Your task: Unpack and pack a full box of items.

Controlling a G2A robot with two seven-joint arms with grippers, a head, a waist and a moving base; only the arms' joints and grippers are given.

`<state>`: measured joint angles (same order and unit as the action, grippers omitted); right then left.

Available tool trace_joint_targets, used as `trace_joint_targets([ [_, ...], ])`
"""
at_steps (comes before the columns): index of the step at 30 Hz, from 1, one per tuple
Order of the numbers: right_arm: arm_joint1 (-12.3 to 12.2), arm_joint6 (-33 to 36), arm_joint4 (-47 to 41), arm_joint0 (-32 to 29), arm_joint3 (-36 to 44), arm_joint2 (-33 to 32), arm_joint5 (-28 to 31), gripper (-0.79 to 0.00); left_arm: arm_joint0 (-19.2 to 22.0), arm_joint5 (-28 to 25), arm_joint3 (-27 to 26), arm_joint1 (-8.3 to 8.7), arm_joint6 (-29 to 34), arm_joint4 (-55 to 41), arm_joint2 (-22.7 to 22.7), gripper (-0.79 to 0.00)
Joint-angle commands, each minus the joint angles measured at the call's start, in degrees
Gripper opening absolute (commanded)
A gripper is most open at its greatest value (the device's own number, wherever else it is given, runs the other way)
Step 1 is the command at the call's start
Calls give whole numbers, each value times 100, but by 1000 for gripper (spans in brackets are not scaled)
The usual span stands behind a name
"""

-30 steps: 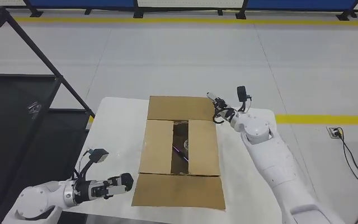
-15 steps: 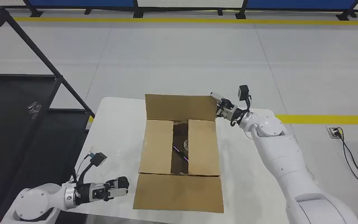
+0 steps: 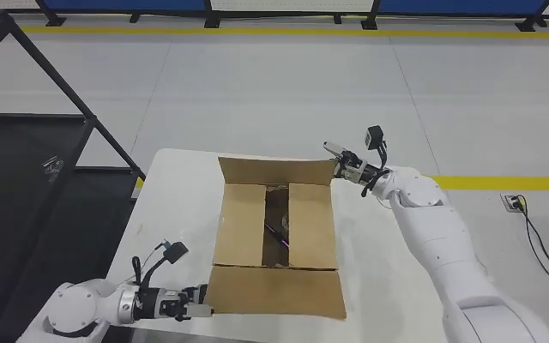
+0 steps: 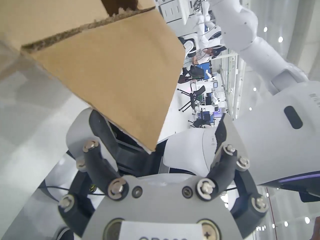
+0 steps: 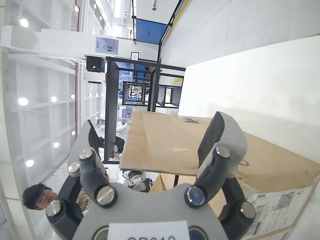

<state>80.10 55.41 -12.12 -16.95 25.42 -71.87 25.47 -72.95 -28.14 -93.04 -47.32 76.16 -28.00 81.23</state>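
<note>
Status: closing the box. The cardboard box (image 3: 276, 231) sits mid-table (image 3: 176, 197). Its far outer flap (image 3: 274, 170) is tipped up and its near outer flap (image 3: 274, 293) is laid out flat, but the inner flaps (image 3: 240, 225) are folded over the top, with items (image 3: 279, 227) showing through the gap between them. The right gripper (image 5: 153, 126) is at the far flap's corner and the left gripper (image 4: 155, 131) at the near flap's corner, both with jaws spread and clamping nothing. Left to do: fold the outer flaps shut over the inner ones.
</note>
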Motion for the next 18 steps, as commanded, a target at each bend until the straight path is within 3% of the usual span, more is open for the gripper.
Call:
trace_joint_targets([
  [1,-23,99,26,-24,64,-2,32,0,16,-67,27,12,-69,-383,53,0],
  [12,-250,543,202,-424,845,-147,196,0,11,-540,30,29,-630,-575,230,0],
  [18,-402,423,420,-928,1793,-293,-10,0,85,-347,-202,-23,-1348,-97,113,0],
])
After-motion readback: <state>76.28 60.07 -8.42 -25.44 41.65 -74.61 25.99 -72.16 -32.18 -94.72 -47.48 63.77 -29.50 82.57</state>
